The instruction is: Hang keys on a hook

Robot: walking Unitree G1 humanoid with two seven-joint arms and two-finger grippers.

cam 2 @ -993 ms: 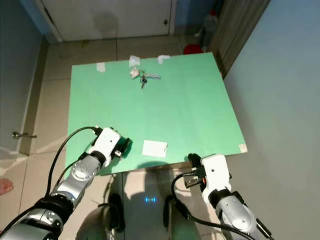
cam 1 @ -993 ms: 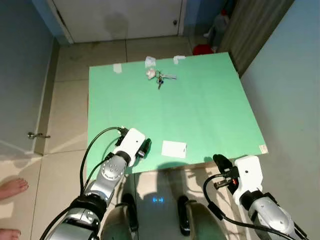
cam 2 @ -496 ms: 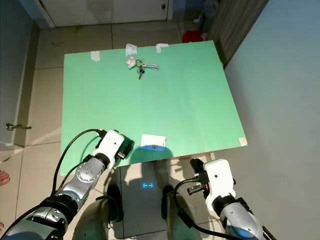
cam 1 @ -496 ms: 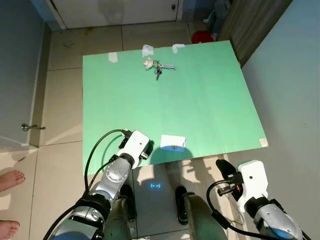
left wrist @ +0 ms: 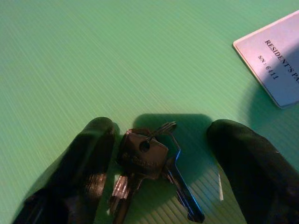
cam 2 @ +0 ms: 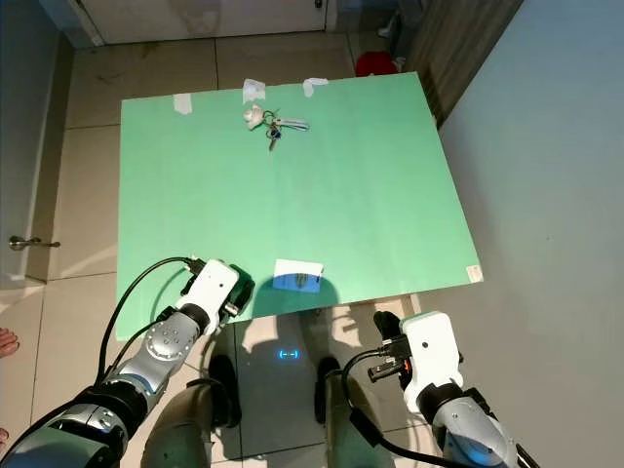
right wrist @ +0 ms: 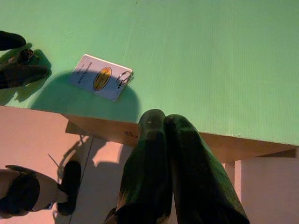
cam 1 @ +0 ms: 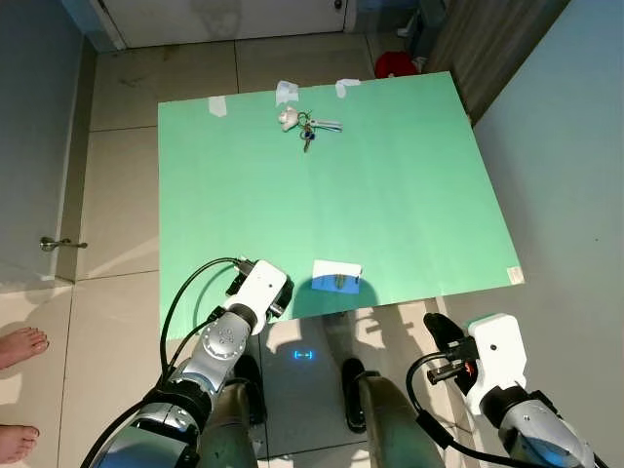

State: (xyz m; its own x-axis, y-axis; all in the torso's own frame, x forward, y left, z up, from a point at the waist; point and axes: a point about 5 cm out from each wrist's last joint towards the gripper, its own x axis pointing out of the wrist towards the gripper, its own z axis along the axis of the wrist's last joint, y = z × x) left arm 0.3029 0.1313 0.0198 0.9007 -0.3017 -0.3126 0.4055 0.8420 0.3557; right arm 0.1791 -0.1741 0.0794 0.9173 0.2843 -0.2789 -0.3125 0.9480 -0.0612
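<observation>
Keys (left wrist: 147, 161): small metal bunch on a wire ring, lying on ribbed green surface (cam 1: 390, 195) at near left edge, between my left claw (left wrist: 173, 154) fingers, spread wide. 2nd bunch (cam 1: 310, 127) at far edge. 1 flat white card (cam 1: 336, 276) near edge. Right claw (right wrist: 166, 140) pressed together, off near edge.

We see the tabletop (cam 1: 390, 195) across the frame's middle. A key bunch (cam 1: 310, 126) lies near its upper edge, a card (cam 1: 336, 276) near its lower edge. At lower left, the left tool (left wrist: 159, 154) brackets more keys (left wrist: 147, 163) beside the card. The right tool (cam 1: 436, 333) sits lower right, off the tabletop.
</observation>
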